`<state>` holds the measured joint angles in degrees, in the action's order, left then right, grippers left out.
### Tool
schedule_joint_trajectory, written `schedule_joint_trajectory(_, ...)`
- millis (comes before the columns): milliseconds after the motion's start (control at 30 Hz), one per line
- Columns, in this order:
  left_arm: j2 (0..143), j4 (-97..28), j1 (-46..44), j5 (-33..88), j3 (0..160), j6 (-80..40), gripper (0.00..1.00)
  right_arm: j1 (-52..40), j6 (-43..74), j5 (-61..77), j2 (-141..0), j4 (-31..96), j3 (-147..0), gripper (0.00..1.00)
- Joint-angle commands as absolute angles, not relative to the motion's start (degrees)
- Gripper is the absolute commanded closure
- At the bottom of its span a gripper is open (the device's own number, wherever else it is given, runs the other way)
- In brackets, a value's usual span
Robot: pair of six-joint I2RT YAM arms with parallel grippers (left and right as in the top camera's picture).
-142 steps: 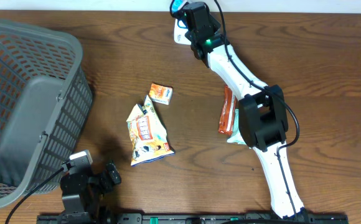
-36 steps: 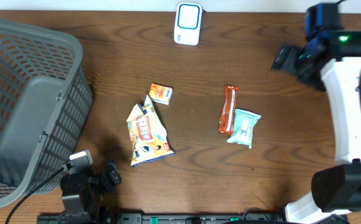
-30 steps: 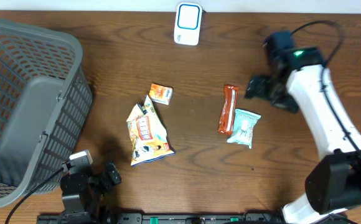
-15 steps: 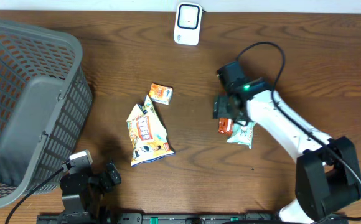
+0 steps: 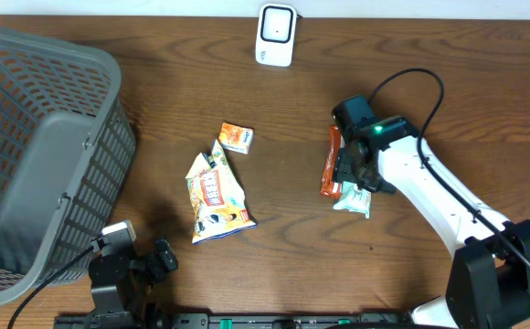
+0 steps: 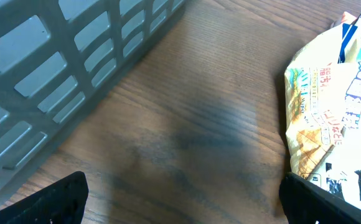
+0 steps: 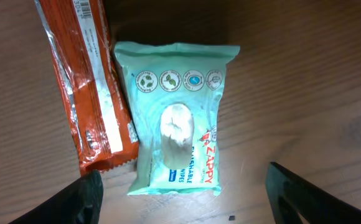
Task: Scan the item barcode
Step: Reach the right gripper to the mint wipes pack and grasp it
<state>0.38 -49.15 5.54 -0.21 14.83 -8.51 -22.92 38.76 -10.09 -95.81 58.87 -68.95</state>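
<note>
The right gripper [image 5: 350, 172] hangs low over the table [image 5: 155, 82], a little toward 3 o'clock from its middle, directly above two small packets. In the right wrist view its fingers [image 7: 87, 196] stand wide apart, one on each side of a teal wet-wipes pack [image 7: 174, 118] printed ZAPPY, and neither of them touches the pack. The pack lies flat with its label up.

Against the pack's 9 o'clock edge, touching it, lies an orange snack bar [image 7: 84, 81]. It runs lengthways from 12 to 6 o'clock, tilted slightly. A barcode [image 7: 87, 7] shows on its wrapper at the 12 o'clock end.

The scanner [image 5: 275, 34], a white unit with a dark-outlined pale face, sits at the table's 12 o'clock edge, well apart from both packets.

Toward 9 o'clock from the bar, near the table's middle, lies a crumpled yellow and white snack bag [image 5: 216, 196]. A small orange box [image 5: 237, 137] sits just beside the bag's 12 o'clock tip. A grey slatted basket [image 5: 110, 155] fills the 9 o'clock side of the table.

The left gripper [image 5: 160, 256] rests at about 7 o'clock, near the basket's corner. Its fingers [image 6: 68, 193] are spread wide over bare wood, holding nothing, with the basket wall at 10 o'clock and the snack bag at 3 o'clock in the left wrist view.
</note>
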Motion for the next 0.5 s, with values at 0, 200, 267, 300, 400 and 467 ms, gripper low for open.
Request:
schedule_joint_trajectory(0,0.27,-51.77,5.82,-0.69,13.87,-7.33,0.02,-23.35,31.35,-11.33,-96.95,57.12,-69.14,0.26)
schedule_joint_trajectory(200,0.27,-51.77,5.82,-0.69,13.87,-7.33,0.02,-26.0,30.15,-15.99,-102.87,54.83,-69.14,0.35)
schedule_joint_trajectory(267,0.27,-51.77,5.82,-0.69,13.87,-7.33,0.02,-26.55,30.81,-16.97,-104.38,54.76,-69.14,0.38)
schedule_joint_trajectory(300,0.27,-51.77,5.82,-0.69,13.87,-7.33,0.02,-26.83,30.81,-17.89,-105.06,54.78,-69.14,0.4)
schedule_joint_trajectory(400,0.27,-51.77,5.82,-0.69,13.87,-7.33,0.02,-28.21,30.81,-22.22,-106.13,55.31,-69.14,0.43)
schedule_joint_trajectory(467,0.27,-51.77,5.82,-0.69,13.87,-7.33,0.02,-29.47,30.81,-25.78,-106.19,55.88,-69.14,0.44)
